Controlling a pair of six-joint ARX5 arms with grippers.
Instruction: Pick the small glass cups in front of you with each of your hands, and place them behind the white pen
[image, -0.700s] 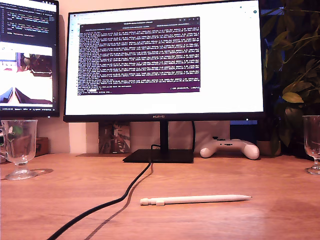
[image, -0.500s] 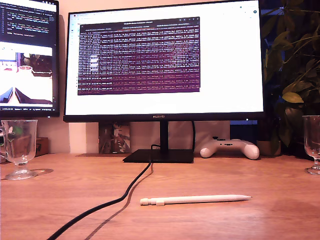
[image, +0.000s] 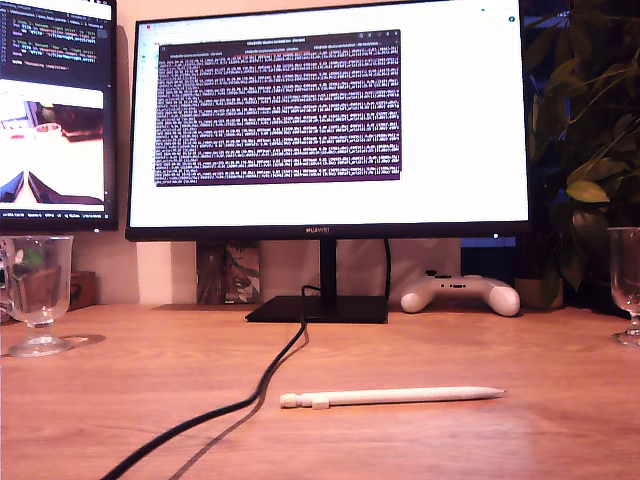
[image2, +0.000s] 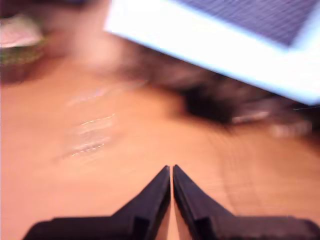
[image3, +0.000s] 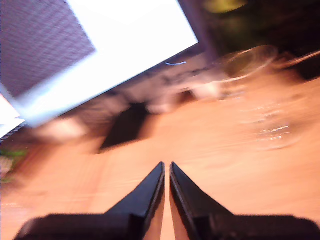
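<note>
One small glass cup (image: 38, 295) stands on the wooden desk at the exterior view's left, and another (image: 626, 295) is cut off by that view's right edge. The white pen (image: 390, 397) lies flat near the front middle. No arm shows in the exterior view. My first gripper (image2: 171, 171) is shut with nothing between its fingers, low over the desk, and a blurred glass cup (image2: 90, 132) stands ahead of it. My second gripper (image3: 166, 166) is likewise shut and holds nothing, with a blurred glass cup (image3: 262, 100) ahead and off to one side.
A large monitor (image: 325, 120) on a black stand (image: 318, 310) fills the back, with a second screen (image: 55, 110) at the exterior view's left. A black cable (image: 240, 400) runs forward from the stand. A white game controller (image: 460, 295) and a plant (image: 590, 150) sit at the back right.
The terminal text on the monitor has scrolled and the exterior picture has shifted slightly. The cups and the pen have not moved on the desk.
</note>
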